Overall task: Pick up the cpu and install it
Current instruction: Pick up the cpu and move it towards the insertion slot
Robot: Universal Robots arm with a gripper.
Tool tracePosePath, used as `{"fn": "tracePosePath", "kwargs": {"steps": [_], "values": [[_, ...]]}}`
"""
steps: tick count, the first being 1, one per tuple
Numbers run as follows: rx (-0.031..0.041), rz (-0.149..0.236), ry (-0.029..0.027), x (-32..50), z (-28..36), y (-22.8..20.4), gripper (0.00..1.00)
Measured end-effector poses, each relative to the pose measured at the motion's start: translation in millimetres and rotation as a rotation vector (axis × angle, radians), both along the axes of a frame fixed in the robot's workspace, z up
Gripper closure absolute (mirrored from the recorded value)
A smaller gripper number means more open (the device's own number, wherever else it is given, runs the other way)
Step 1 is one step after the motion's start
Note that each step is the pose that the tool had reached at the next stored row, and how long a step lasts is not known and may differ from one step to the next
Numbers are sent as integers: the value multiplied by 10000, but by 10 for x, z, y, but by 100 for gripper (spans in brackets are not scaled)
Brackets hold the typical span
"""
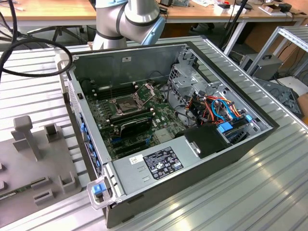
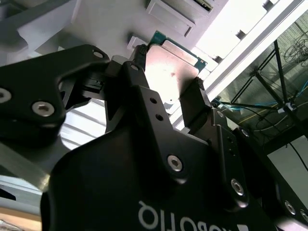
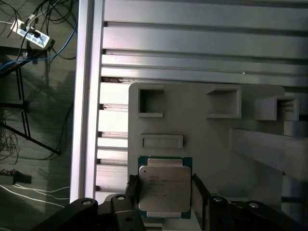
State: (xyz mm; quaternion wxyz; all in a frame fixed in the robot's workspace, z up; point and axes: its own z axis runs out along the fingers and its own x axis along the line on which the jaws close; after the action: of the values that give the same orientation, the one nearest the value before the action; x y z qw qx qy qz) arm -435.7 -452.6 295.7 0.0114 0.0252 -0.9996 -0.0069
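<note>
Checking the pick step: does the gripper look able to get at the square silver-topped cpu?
Probably yes: the gripper sits right at the square silver-topped cpu, nothing covers it, and the raised blocks of the grey holder stand apart.

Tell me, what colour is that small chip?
The cpu is silver-grey on top with a green rim; clearest in the first wrist view.

Cpu (image 3: 163, 190): dull silver-beige metal lid, matt, faint sheen; thin green board rim.
Pincer (image 3: 165, 196): black, matt, hard-looking; fingers (image 2: 192, 103) black; bright steel screw heads.
Holder (image 3: 207, 144): pale grey plastic, smooth, matt.
Counter (image 1: 231, 192): ribbed aluminium, satin.
Computer case (image 1: 144, 62): bare grey sheet metal, dull.
Circuit board (image 1: 163, 120): green, slightly glossy.
Arm (image 1: 137, 12): smooth silver-grey, semi-gloss.
</note>
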Motion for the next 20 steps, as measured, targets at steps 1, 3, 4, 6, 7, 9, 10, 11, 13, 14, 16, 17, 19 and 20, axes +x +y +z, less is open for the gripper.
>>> {"fn": "tracePosePath", "kwargs": {"steps": [1, 3, 4, 6, 7, 9, 10, 11, 13, 14, 16, 17, 19, 20], "values": [[-1, 0, 0, 0, 22, 0, 47], [0, 1, 0, 1, 68, -1, 47], [0, 1, -1, 1, 88, -1, 47], [-1, 1, 0, 0, 160, 0, 47], [-1, 0, 0, 0, 177, 0, 47], [-1, 0, 0, 0, 222, 0, 47], [0, 0, 0, 0, 253, 0, 47], [0, 0, 0, 0, 292, 0, 47], [0, 0, 0, 0, 345, 0, 47], [-1, 0, 0, 0, 363, 0, 47], [0, 0, 0, 0, 429, 0, 47], [0, 0, -1, 0, 461, 0, 47], [0, 0, 0, 0, 504, 0, 47], [-1, 0, 0, 0, 536, 0, 47]]}}
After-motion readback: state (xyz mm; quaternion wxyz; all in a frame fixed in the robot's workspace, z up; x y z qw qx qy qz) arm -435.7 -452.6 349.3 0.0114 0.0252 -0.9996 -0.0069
